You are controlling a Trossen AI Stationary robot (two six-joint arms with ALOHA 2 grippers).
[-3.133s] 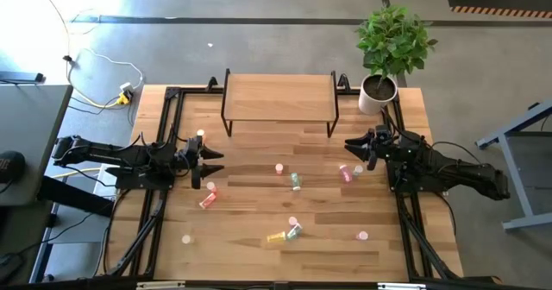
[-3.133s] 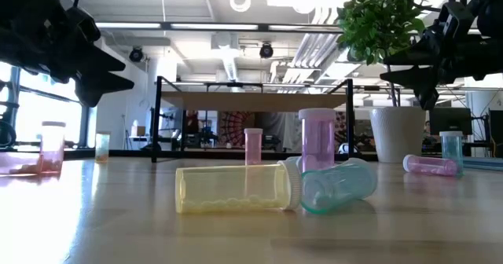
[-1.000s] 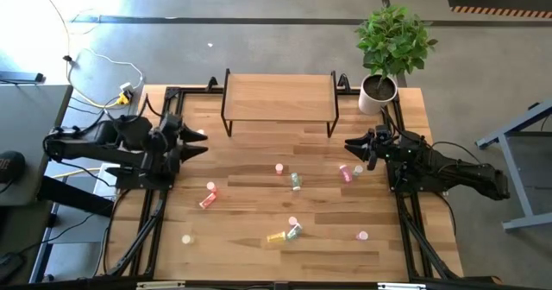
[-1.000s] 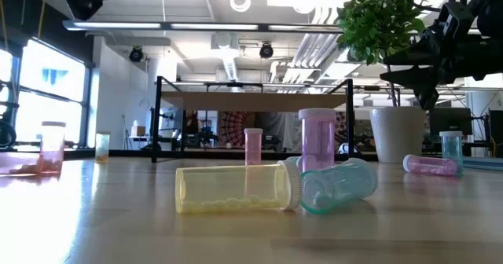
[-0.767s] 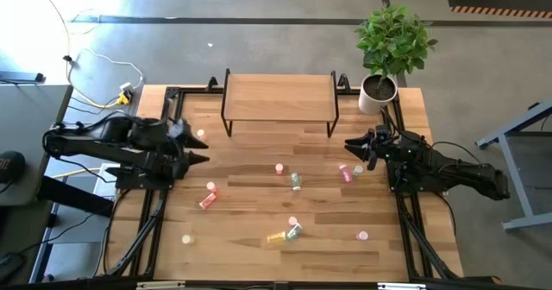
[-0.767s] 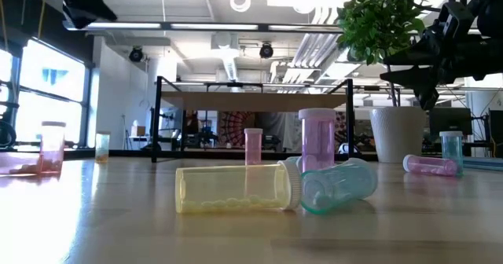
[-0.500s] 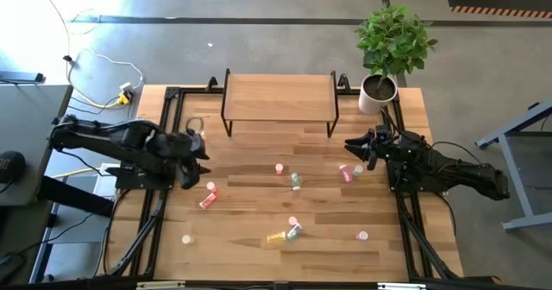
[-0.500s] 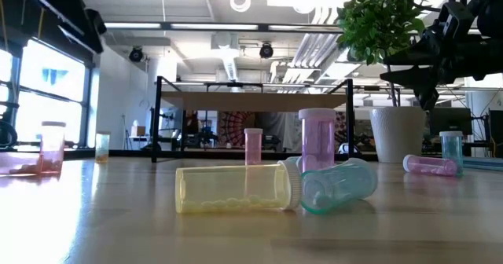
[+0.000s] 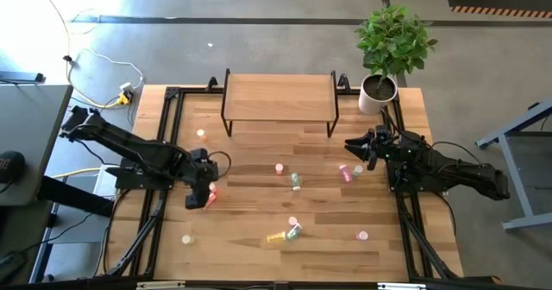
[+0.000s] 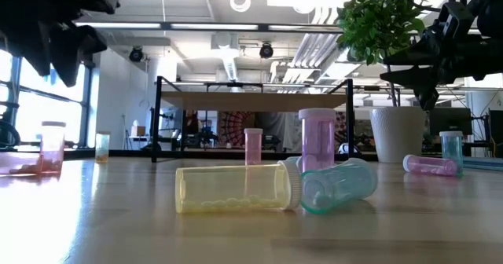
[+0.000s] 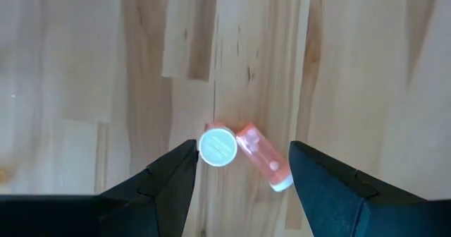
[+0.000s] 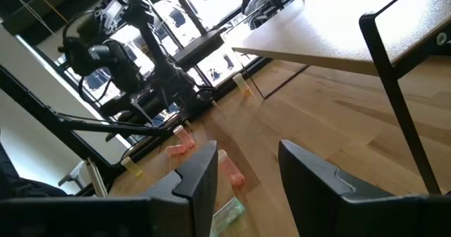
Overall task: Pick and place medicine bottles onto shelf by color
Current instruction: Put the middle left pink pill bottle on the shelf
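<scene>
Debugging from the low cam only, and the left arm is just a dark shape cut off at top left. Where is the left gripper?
Observer: The left gripper points straight down over the table's left side, above two bottles.
Operator: Fingers open? Bottles standing?
Observer: Open in the left wrist view. Between the fingers it shows an upright bottle, pale cap up, and a lying red-orange bottle right beside it.
Operator: Right arm?
Observer: The right gripper is open, holding nothing, above the table by a lying pink bottle.
</scene>
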